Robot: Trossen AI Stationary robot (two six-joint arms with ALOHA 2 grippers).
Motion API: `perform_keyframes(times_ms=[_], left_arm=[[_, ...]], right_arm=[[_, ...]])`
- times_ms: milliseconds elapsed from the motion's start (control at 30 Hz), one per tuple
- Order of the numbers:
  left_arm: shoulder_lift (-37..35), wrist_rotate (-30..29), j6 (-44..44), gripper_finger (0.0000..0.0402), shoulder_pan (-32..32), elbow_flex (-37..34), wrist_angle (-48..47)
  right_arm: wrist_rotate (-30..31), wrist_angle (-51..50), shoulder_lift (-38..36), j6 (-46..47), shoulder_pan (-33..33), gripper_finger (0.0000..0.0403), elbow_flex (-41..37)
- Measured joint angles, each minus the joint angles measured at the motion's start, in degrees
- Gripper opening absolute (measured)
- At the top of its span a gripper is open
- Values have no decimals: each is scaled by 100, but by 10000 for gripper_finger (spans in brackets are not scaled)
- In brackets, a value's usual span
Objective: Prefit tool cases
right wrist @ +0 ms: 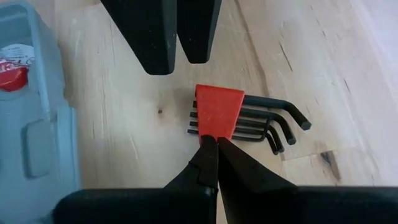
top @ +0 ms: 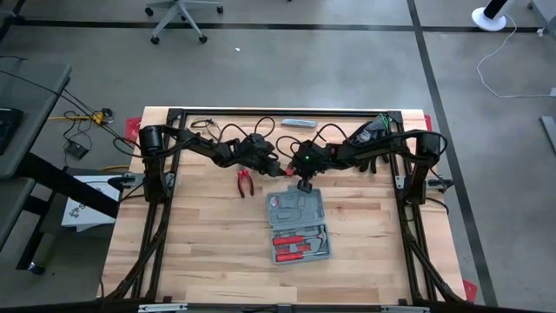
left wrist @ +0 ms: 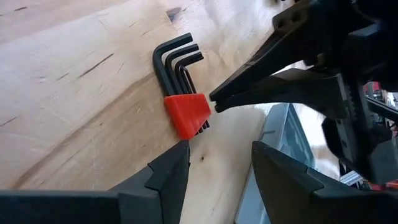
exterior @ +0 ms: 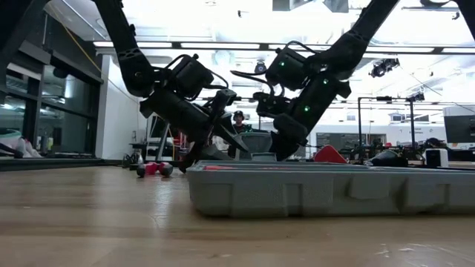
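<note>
While the red pliers [top: 244, 183] lie loose on the bench [top: 200, 252] at the left, the job looks partly done. Next comes the left pincer [left wrist: 214, 165], open and holding nothing, just beside the hex key set [left wrist: 183, 87]. The right pincer [right wrist: 216, 144] is shut, its tip touching the set's red holder. The tool case [top: 297, 226] lies open mid-bench with some red tools inside. The pliers and keys still need fitting in.
</note>
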Motion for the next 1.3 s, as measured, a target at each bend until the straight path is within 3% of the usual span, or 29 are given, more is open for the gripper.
perform_keyframes(times_ms=[333, 667, 967, 1300], left_arm=[[0, -200, 2, 165, -4, 0, -20], [0, -330, 46, 165, 0, 5, -104], [19, -598, 599, 165, 20, 597, -1531], [297, -560, 609, 165, 17, 882, -1585]], right_arm=[[-2, -441, -489, 43, 4, 0, 0], [-11, -519, -169, 42, -11, 0, 0], [-84, -276, 47, 10, -125, 0, 2], [-169, -78, 60, 94, -120, 0, 2]])
